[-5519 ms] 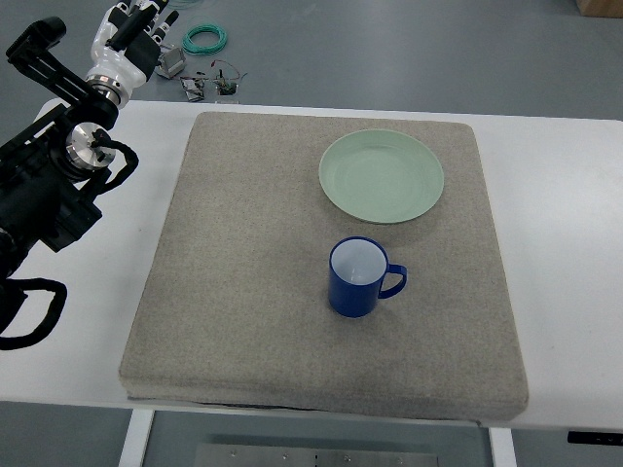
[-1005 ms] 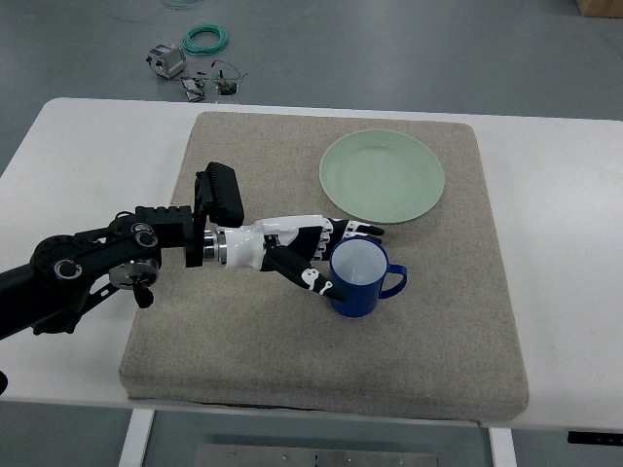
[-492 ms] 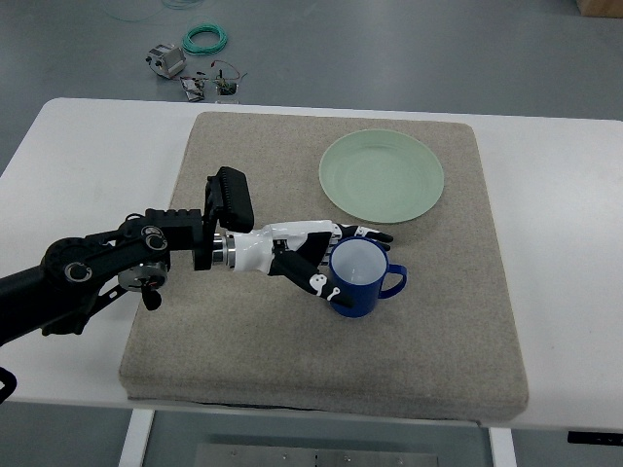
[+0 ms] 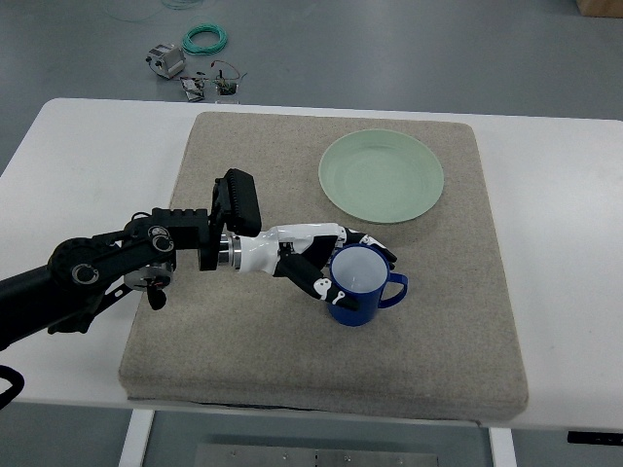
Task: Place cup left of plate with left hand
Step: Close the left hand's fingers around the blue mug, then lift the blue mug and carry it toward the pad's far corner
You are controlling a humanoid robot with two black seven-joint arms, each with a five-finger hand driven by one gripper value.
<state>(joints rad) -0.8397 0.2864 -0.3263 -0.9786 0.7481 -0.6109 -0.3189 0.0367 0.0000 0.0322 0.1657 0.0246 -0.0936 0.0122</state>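
A blue cup (image 4: 365, 304) with a white inside stands on the grey mat (image 4: 243, 341), below the pale green plate (image 4: 382, 176); its handle points right. My left hand (image 4: 360, 274) reaches in from the left, and its fingers (image 4: 375, 241) curl around the cup's far side while the thumb presses the near left wall. The cup leans slightly in this grasp. No right arm shows in the picture.
The mat covers most of the white table (image 4: 78, 156). My left forearm (image 4: 127, 258) lies across the mat's left edge. On the floor beyond the table are a green cable coil (image 4: 204, 39) and small parts (image 4: 209, 86).
The left hand has pushed a little further right and closed its fingers around the cup. The cup has shifted slightly toward the near side and tilted.
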